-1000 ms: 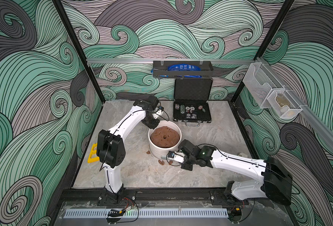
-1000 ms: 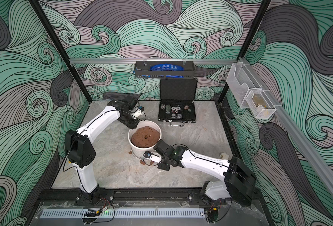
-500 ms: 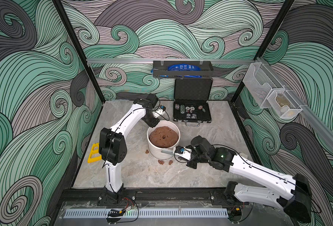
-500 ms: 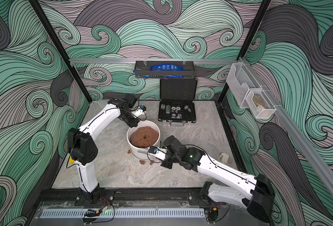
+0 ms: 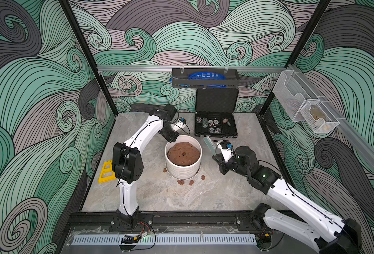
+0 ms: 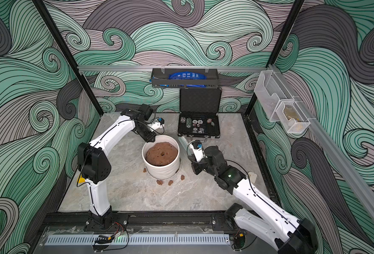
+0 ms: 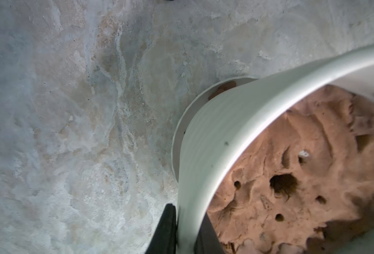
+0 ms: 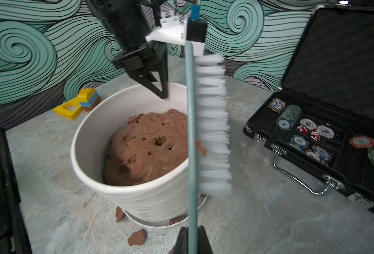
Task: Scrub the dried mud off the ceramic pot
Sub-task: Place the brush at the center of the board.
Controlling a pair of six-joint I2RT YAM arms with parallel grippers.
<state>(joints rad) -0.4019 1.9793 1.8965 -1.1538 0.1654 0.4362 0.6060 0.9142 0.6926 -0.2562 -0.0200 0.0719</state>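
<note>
White ceramic, finely ribbed, the pot stands on its saucer in the middle of the table, heaped with soil. The left gripper sits on the far rim with its fingers narrow, one outside the wall and one inside, pinching it as far as I can see. The right gripper is clamped on the handle of a brush. The brush is upright just beside the pot and clear of its wall, with the bristles turned away towards the case. Mud lies in crumbs on the table round the base and on the saucer, and one crumb clings in the bristles. The wall I can see looks clean. I judge the brush is being lifted away from the pot after a stroke. To do another well, the wrist should roll until the bristles face the ribs, then press lightly and sweep along them, working round to the side that is hidden from me. The rim hold needs to be firm, or the pot may skid on its saucer. The brush head belongs below the rim, out of the soil.
</note>
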